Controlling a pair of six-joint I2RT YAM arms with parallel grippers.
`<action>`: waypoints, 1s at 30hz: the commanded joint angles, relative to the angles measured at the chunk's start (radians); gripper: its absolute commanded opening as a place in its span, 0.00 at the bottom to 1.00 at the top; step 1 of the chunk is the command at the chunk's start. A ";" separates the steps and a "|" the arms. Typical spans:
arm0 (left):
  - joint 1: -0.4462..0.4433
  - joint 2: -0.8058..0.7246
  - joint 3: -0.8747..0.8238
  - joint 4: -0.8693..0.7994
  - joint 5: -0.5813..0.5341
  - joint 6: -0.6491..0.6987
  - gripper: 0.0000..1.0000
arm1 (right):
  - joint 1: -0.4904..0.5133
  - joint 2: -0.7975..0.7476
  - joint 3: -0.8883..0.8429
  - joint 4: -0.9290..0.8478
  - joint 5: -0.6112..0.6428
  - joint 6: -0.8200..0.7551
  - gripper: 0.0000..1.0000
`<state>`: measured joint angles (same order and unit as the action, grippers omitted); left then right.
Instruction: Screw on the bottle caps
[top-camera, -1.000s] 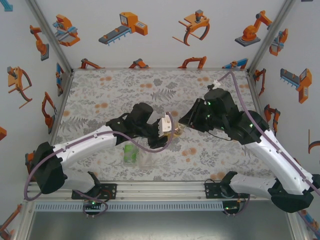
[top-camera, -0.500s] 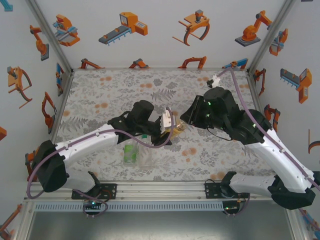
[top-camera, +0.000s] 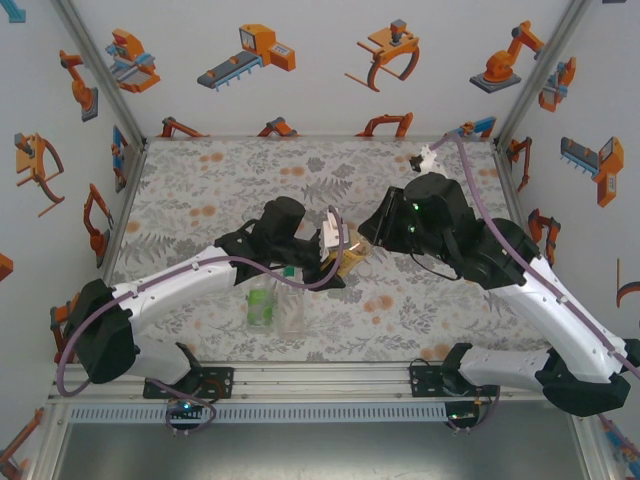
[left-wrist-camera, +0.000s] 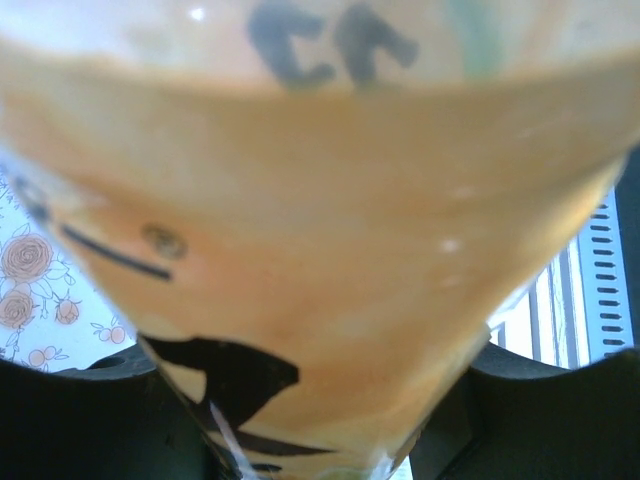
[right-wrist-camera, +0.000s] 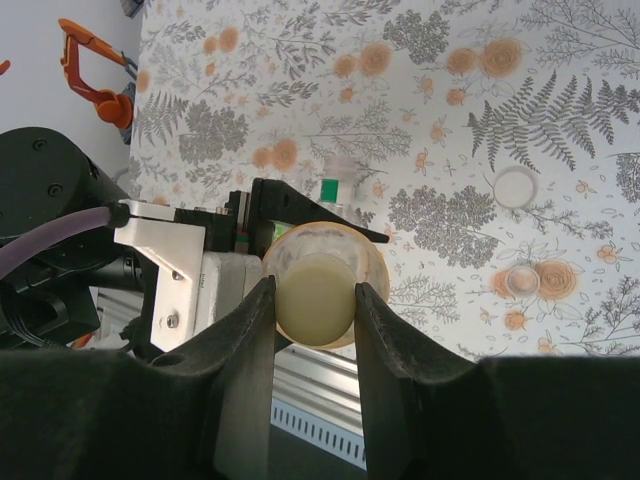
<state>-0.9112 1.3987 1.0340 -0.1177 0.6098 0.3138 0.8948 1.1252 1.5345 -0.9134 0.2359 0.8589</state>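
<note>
Now the left jaws are pressed on the body of the amber bottle (left-wrist-camera: 330, 250), one on each side. They hold it above the worktop (top-camera: 200, 190), near its middle, with the top end toward the right arm. The yellow label with dark characters is very close to the left wrist camera. The right jaws pinch the yellowish cap (right-wrist-camera: 318, 295), which sits at the mouth of this bottle. Compared with one second ago, both arms stand a little farther from the near edge, and the bottle has gone with them; both jaws grip as before. Because the left arm has shifted, the clear bottle (top-camera: 293, 314) shows more fully beside the green bottle (top-camera: 262, 306). Both lie on their sides on the worktop, close together, nearer to the arm bases than the held bottle.
</note>
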 joint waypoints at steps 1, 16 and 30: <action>0.003 -0.010 0.035 0.133 0.064 -0.036 0.00 | 0.018 0.018 -0.026 -0.024 -0.046 -0.019 0.00; -0.005 -0.015 0.009 0.116 0.067 0.020 0.00 | 0.018 0.028 0.077 -0.061 -0.027 -0.090 0.34; -0.009 -0.008 0.020 0.098 0.067 0.037 0.00 | 0.018 0.035 0.127 -0.058 -0.005 -0.125 0.53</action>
<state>-0.9157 1.3991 1.0340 -0.0402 0.6487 0.3286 0.9062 1.1622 1.6207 -0.9604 0.2256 0.7620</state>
